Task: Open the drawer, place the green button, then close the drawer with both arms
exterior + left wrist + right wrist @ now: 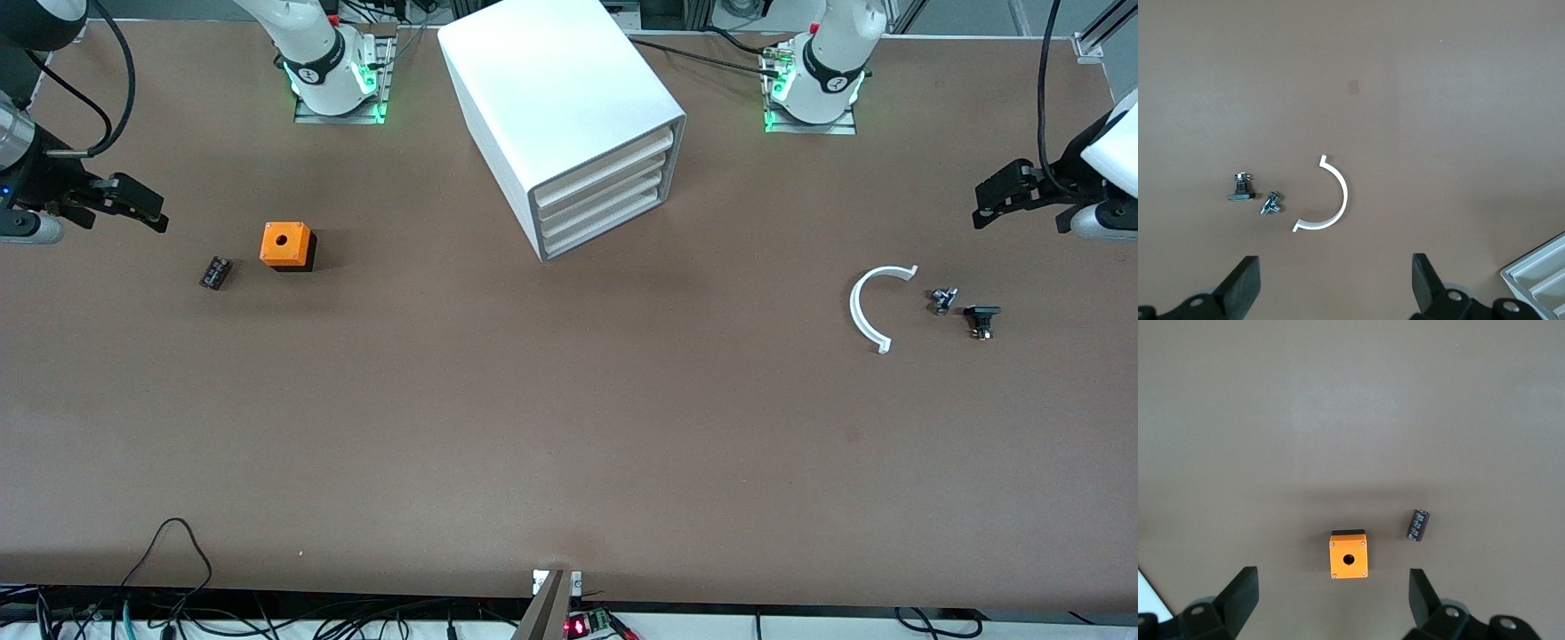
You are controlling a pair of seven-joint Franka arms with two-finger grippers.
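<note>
Nothing has been started, by the look of it: the white box cabinet [569, 124] stands with all four fronts flush, and the lowest of them, the wide shallow white plastic drawer [597, 233], is shut. The opening step is the one in hand, and I judge it calls for one arm to come in to the cabinet's front and hook that bottom front without catching the one above. The small black-bodied button [981, 320] lies on the brown table [569, 427], well apart from the cabinet toward the left arm's end and nearer the front camera than it, just beside a small metal fitting [942, 300] and a white plastic half-ring [873, 307]. The left gripper [1003, 197] hangs over that end of the table, jaws spread wide and holding nothing. The right gripper [124, 203] waits over the right arm's end, jaws equally wide and empty, near an orange cube with a hole [286, 244] and a flat black block [215, 272].
</note>
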